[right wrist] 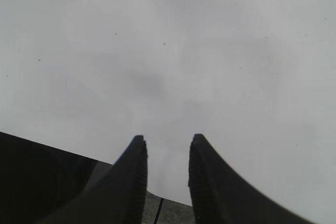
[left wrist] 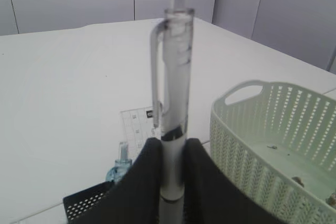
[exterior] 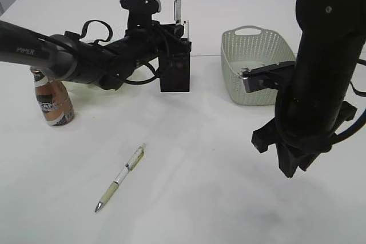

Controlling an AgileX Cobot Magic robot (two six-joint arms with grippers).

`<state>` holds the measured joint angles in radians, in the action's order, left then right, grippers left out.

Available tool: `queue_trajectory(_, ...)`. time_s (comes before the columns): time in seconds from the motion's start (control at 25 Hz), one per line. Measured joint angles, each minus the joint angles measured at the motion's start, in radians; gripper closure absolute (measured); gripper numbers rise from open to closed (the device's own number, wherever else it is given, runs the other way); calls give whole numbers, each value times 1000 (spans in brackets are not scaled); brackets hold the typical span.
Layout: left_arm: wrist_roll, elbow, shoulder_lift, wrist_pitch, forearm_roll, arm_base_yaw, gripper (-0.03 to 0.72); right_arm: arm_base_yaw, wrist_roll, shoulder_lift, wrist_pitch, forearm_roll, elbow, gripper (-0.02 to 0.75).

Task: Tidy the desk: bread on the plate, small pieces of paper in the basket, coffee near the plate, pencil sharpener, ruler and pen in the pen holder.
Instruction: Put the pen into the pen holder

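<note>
My left hand (left wrist: 172, 182) is pinched on a clear, frosted plastic pen with a clip (left wrist: 173, 108), held upright between my dark fingers (left wrist: 142, 182), and just below and in front of that hand stands the small black metal-mesh pen holder (exterior: 175, 67). In my left wrist view the short clear plastic ruler with black scale marks (left wrist: 137, 129) already stands in the holder beyond my fingers, next to a small pale-blue clear piece (left wrist: 121, 163) that may be the pencil sharpener, though the view is too cramped to be sure. So I judge this pen to be going in now. A second pen, slim, white and olive with a metal tip (exterior: 121, 178), lies on the large white surface (exterior: 200, 198) well out from my left hand, nearer the camera, and is still to be fetched. The brown and bronze plastic coffee bottle (exterior: 54, 104) stands beneath my left forearm; the plate behind it is mostly hidden and I see no bread. To the right of my left hand sits the pale grey-green perforated plastic basket (exterior: 254, 44), with small scraps on its floor at the near edge. My right hand (right wrist: 167, 182) hangs spread and empty over bare surface, in front of the basket.
</note>
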<state>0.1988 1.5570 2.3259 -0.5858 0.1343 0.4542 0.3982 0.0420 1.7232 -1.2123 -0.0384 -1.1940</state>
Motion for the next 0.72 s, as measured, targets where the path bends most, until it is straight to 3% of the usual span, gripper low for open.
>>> queue_trajectory(0.72,0,0,16,0,0,0,584,0,0,0,0,0,0,500)
